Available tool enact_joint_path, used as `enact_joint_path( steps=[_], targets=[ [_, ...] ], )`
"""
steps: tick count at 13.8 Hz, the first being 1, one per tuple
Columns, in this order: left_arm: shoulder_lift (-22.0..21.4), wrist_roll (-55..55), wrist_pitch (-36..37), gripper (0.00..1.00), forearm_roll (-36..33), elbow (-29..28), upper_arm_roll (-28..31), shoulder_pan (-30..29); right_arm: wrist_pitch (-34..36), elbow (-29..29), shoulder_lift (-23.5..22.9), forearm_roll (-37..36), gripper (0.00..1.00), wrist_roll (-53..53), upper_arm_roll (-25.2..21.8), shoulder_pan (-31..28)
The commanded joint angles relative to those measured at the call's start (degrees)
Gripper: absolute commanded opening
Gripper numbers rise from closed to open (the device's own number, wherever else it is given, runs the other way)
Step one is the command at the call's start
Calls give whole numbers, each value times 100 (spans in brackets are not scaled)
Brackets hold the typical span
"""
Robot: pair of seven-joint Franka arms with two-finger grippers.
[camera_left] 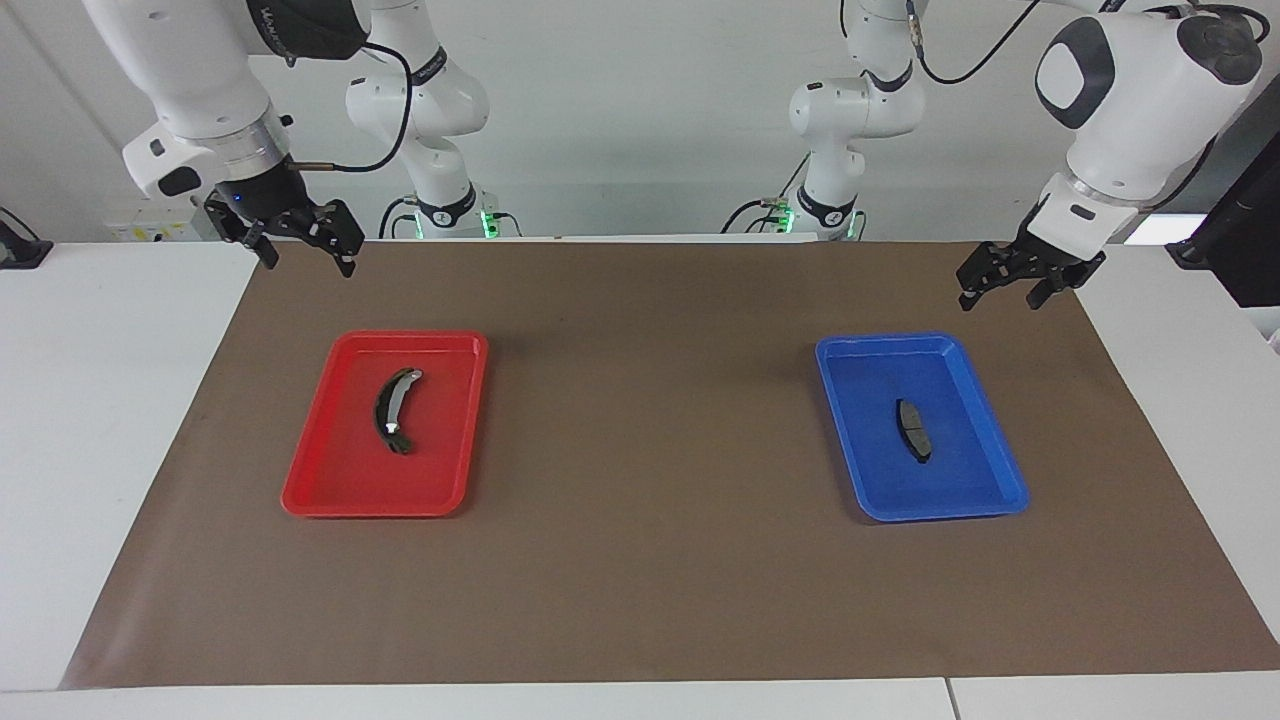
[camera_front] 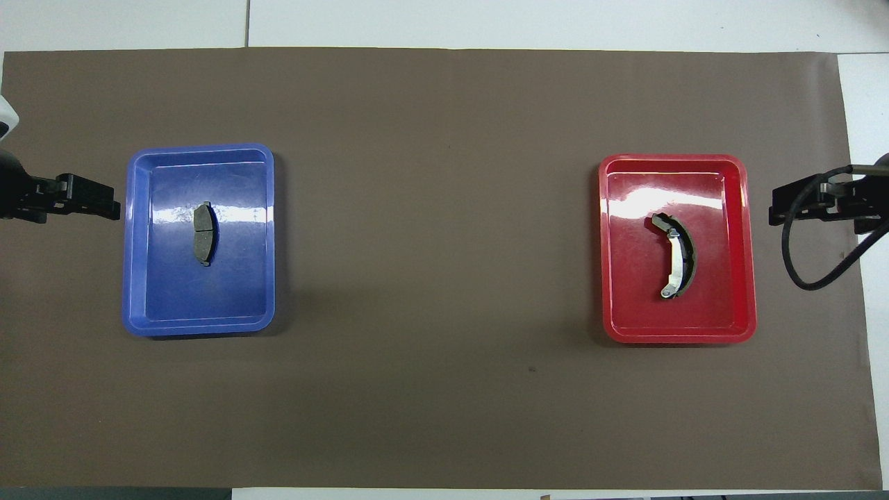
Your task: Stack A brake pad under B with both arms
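Observation:
The A brake pad (camera_left: 912,430), short and all dark grey with a groove across its middle, lies in the blue tray (camera_left: 850,420) toward the left arm's end; it also shows in the overhead view (camera_front: 203,233). B (camera_left: 395,410), a longer dark crescent with a silvery metal end, lies in the red tray (camera_left: 330,460) toward the right arm's end, and also shows in the overhead view (camera_front: 677,255). My left gripper (camera_left: 1000,300) hangs open and empty in the air over the mat, beside the blue tray. My right gripper (camera_left: 307,265) hangs open and empty over the mat's edge, beside the red tray.
A brown mat (camera_left: 650,450) covers the table between white borders. The blue tray (camera_front: 142,278) and the red tray (camera_front: 743,278) stand far apart with bare mat between them. A black cable (camera_front: 799,271) loops by the right gripper (camera_front: 774,208). The left gripper (camera_front: 111,201) shows at the overhead view's edge.

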State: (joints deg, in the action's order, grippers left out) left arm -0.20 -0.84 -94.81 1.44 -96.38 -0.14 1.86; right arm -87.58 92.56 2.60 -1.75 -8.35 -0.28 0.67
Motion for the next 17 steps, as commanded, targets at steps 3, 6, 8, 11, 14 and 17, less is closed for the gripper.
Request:
enact_joint_path(
  steps=[3, 6, 8, 11, 14, 17],
  targets=[
    [-244, -21, -152, 99, 49, -284, 5, 25, 21, 8, 65, 8, 100, 79, 19, -40],
    [-244, -101, -213, 99, 41, -311, 5, 25, 30, 16, 65, 105, 100, 87, 19, -49],
    [-244, -101, -248, 99, 41, -337, 5, -10, 30, 43, 82, 105, 100, 96, 19, -49],
    [-279, -57, -468, 98, 32, -477, 5, 7, 22, 86, 91, 148, 100, 149, 37, -5],
    [-287, -66, -896, 98, 41, -853, 5, -19, -84, 87, 91, 219, 100, 140, 37, -5],
    [-235, -92, -1749, 98, 41, -1548, 5, -37, -84, 104, 91, 438, 100, 131, 37, -14]
  ],
)
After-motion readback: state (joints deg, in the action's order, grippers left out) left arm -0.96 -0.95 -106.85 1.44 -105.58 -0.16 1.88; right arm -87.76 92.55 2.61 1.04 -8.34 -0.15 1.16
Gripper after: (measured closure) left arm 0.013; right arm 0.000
